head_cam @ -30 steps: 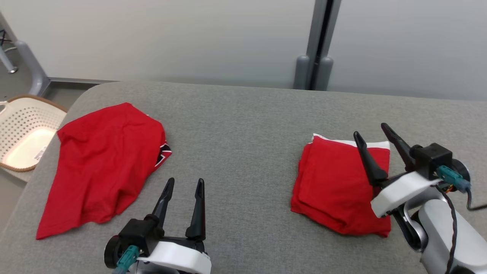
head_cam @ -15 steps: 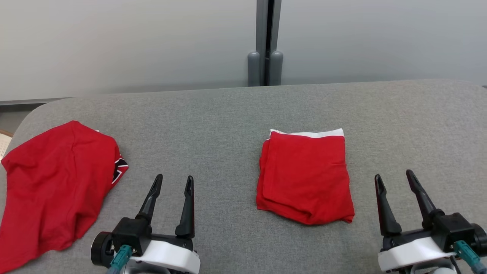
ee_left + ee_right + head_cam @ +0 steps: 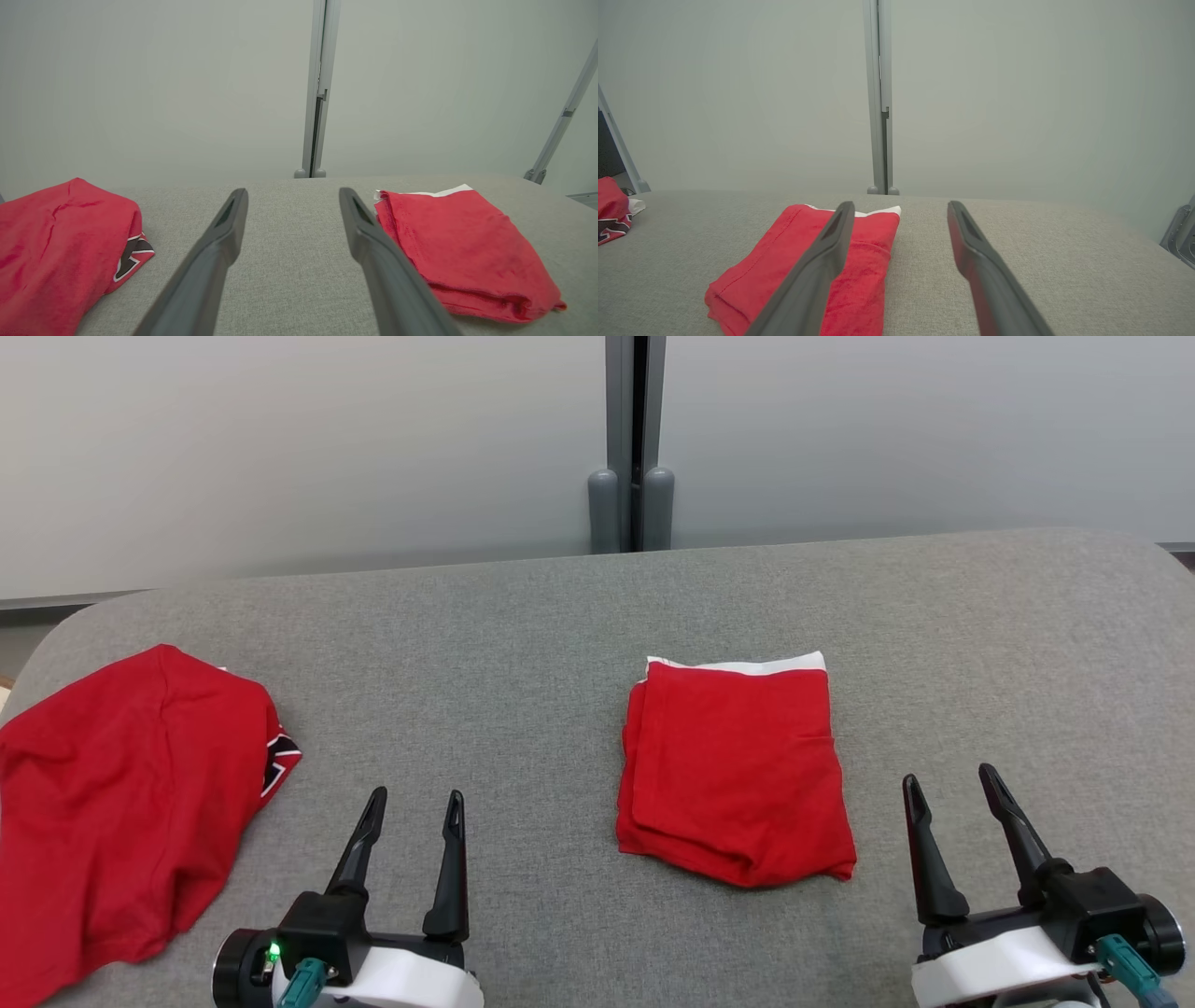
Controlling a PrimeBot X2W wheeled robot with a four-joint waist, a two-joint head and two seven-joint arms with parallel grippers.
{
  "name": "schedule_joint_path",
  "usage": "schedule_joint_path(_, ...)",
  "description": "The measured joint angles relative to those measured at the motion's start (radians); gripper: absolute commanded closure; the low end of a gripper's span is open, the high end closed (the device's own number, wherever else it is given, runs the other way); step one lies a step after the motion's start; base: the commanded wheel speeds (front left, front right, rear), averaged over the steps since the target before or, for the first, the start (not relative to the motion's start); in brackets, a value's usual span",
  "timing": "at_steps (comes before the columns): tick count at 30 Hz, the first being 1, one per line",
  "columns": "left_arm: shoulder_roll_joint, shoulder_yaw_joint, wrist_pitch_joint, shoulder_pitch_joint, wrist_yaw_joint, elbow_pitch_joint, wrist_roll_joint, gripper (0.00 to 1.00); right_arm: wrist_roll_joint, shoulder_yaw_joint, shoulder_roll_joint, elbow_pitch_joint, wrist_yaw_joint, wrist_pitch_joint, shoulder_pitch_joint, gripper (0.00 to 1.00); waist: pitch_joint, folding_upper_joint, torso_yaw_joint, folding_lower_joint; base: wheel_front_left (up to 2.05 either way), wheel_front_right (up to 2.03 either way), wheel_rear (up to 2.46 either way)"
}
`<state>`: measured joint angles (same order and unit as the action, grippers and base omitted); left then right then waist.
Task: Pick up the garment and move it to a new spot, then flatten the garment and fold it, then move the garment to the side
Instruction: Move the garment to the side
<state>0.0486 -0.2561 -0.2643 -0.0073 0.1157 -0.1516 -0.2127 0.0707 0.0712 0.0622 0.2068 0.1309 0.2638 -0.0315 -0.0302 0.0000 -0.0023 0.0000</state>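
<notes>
A folded red garment (image 3: 733, 770) with a white strip along its far edge lies flat near the middle of the grey table (image 3: 523, 635); it also appears as the folded red garment (image 3: 462, 249) at the right of the left wrist view and as the folded red garment (image 3: 803, 268) left of centre in the right wrist view. My left gripper (image 3: 417, 798) stands open at the lower left, apart from it. My right gripper (image 3: 950, 782) stands open at the lower right, just right of the garment and not touching it. Both hold nothing.
A second red garment (image 3: 112, 793), unfolded and rumpled with a black and white patch at its edge, lies at the table's left end. A grey wall with a vertical post (image 3: 630, 439) stands behind the table's far edge.
The head camera has turned right, shifting the scene left. My right gripper has drawn back from over the folded garment to the lower right. The left gripper keeps its pose.
</notes>
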Motion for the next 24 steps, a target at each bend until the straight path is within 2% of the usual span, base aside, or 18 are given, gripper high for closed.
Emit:
schedule_joint_path(11,0.0,-0.026,0.0,-0.021,0.0,0.001,0.0,0.0,0.034,-0.006,-0.004,0.043,0.0,0.0,-0.045,0.0,-0.043,0.0001,0.033,0.0,0.0,0.0,0.0)
schedule_joint_path(24,0.0,-0.099,0.0,-0.11,-0.002,-0.016,-0.012,0.0,0.234,-0.014,-0.008,0.365,0.0,-0.07,-0.286,0.0,-0.187,0.0001,0.127,0.0,0.0,0.0,0.0)
